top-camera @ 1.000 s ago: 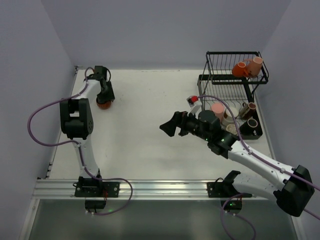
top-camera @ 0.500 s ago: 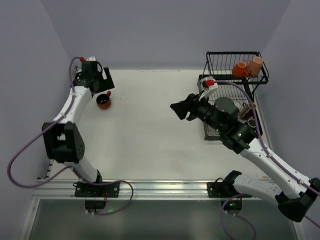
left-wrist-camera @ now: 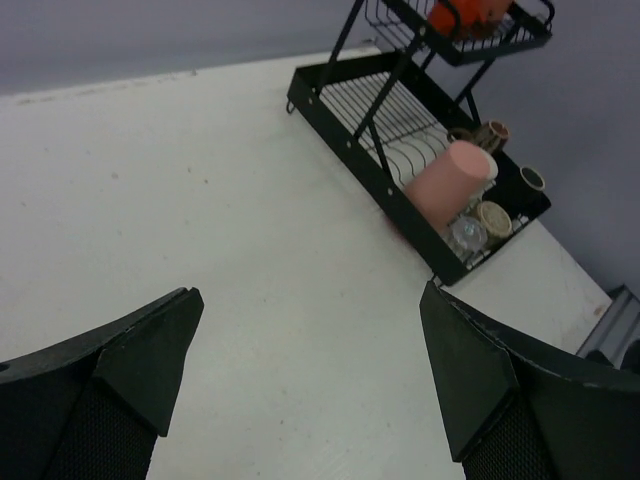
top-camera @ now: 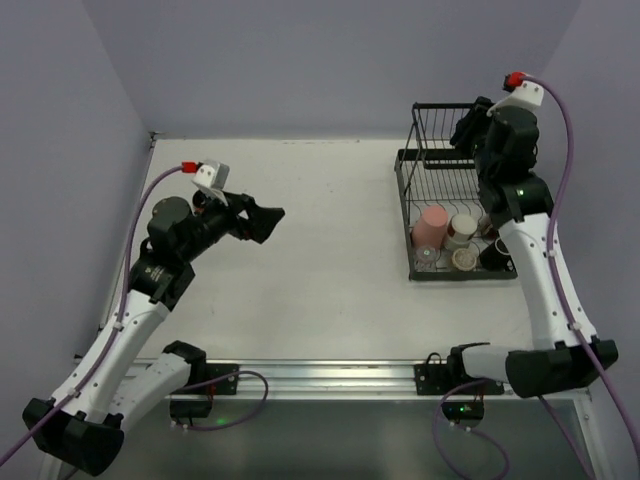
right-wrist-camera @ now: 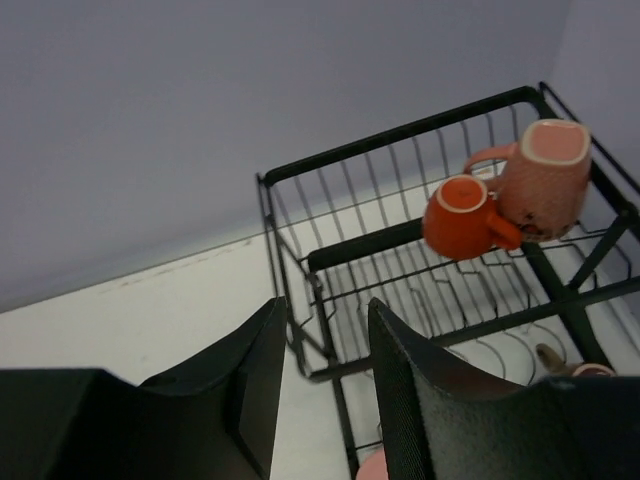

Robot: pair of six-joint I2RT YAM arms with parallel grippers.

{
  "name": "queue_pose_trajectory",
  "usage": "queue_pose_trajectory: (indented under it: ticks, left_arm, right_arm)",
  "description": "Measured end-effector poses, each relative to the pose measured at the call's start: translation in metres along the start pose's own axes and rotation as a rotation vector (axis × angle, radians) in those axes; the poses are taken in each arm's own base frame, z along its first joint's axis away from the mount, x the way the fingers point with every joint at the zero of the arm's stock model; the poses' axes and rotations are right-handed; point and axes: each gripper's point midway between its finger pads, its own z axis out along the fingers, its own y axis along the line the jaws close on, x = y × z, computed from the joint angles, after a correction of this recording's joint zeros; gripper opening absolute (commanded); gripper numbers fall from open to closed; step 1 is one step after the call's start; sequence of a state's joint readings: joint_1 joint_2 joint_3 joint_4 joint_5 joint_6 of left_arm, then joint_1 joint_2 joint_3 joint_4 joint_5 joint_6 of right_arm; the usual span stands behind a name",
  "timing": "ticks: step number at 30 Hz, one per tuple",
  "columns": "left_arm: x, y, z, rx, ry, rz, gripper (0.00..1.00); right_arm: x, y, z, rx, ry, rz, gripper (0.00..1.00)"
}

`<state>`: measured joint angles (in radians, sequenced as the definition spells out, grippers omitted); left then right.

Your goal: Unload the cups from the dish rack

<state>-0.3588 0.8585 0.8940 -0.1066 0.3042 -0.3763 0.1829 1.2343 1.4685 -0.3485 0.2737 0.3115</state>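
Note:
The black wire dish rack (top-camera: 412, 215) stands at the far right. Its lower tray holds a salmon pink cup (top-camera: 433, 225), a cream cup (top-camera: 462, 228) and a dark cup (top-camera: 492, 256). In the right wrist view an orange cup (right-wrist-camera: 462, 215) and a salmon pink cup (right-wrist-camera: 545, 180) lie in the upper basket (right-wrist-camera: 300, 170). My right gripper (top-camera: 465, 125) hovers over that basket, open and empty (right-wrist-camera: 325, 305), the cups ahead to its right. My left gripper (top-camera: 264, 222) is open and empty above the table's left-middle (left-wrist-camera: 310, 295), facing the rack (left-wrist-camera: 340, 110).
The rack's lower tray also holds small pale cups (top-camera: 465, 258) near its front. The right arm hides the upper basket's cups in the top view. Walls close the table at the back and both sides. An aluminium rail (top-camera: 300, 378) runs along the near edge.
My left arm has drawn back from the far-left corner, where it left a cup, and swung toward the middle. My right arm has risen from the table's middle to over the rack's upper basket.

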Motion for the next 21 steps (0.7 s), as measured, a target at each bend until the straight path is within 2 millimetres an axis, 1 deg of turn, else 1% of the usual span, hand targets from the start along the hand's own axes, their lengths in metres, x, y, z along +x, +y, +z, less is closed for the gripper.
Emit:
queue_pose_trajectory:
  ticks: [1,2,3,5,6,10,11,15,18,21]
  left_arm:
    - [0.015,-0.001,-0.001,0.020,0.037,-0.006,1.00]
    - [0.029,-0.001,-0.001,0.036,0.070,-0.009,1.00]
    - [0.038,-0.004,-0.003,0.050,0.092,-0.005,1.00]
    - [0.052,-0.018,-0.005,0.104,0.124,0.018,1.00]
    - [0.057,-0.031,-0.007,0.151,0.135,0.039,1.00]
    - [0.062,-0.065,-0.015,0.260,0.138,0.110,1.00]
    - [0.063,-0.069,-0.017,0.271,0.136,0.122,1.00]
    - [0.069,-0.075,-0.019,0.275,0.149,0.157,1.00]
    - [0.072,-0.075,-0.019,0.267,0.155,0.171,1.00]
    - [0.074,-0.074,-0.018,0.253,0.161,0.180,1.00]
  right_arm:
    - [0.001,-0.011,0.011,0.046,0.018,-0.014,0.43]
    - [0.001,-0.019,0.024,0.083,0.032,-0.027,0.49]
    - [0.004,-0.027,0.035,0.117,0.050,-0.040,0.52]
    - [0.011,-0.041,0.053,0.176,0.088,-0.068,0.57]
    - [0.015,-0.048,0.061,0.206,0.105,-0.082,0.61]
    - [0.026,-0.066,0.085,0.263,0.165,-0.109,0.63]
    - [0.027,-0.070,0.089,0.274,0.176,-0.113,0.63]
    - [0.027,-0.082,0.106,0.313,0.187,-0.130,0.64]
    - [0.035,-0.090,0.118,0.331,0.208,-0.140,0.64]
    - [0.050,-0.095,0.128,0.343,0.244,-0.150,0.66]
